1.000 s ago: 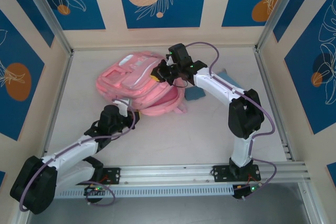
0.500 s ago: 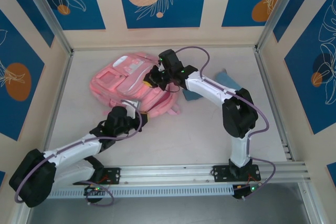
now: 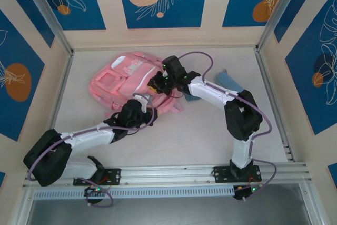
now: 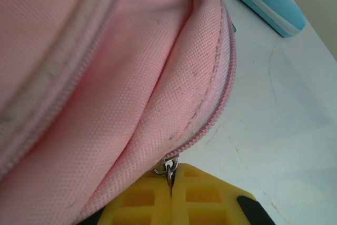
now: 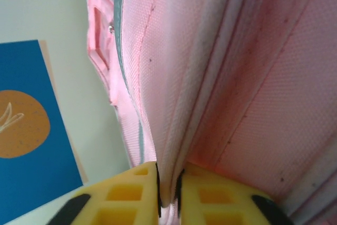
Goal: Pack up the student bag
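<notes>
Pink student bag (image 3: 113,80) lies flat, far left-centre of table (image 3: 210,130). Left gripper (image 4: 171,177) pinched tight on zip pull (image 4: 167,167) at bag's near edge. Right gripper (image 5: 167,185) opening, letting go of a fold of bag fabric. Light-blue pencil case (image 4: 266,3) near bag, right.

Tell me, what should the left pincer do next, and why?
Probably let go of the zip pull on the student bag: the left pincer is shut on that pull, and the right pincer is letting go of the bag's fabric, no longer steadying it.
</notes>
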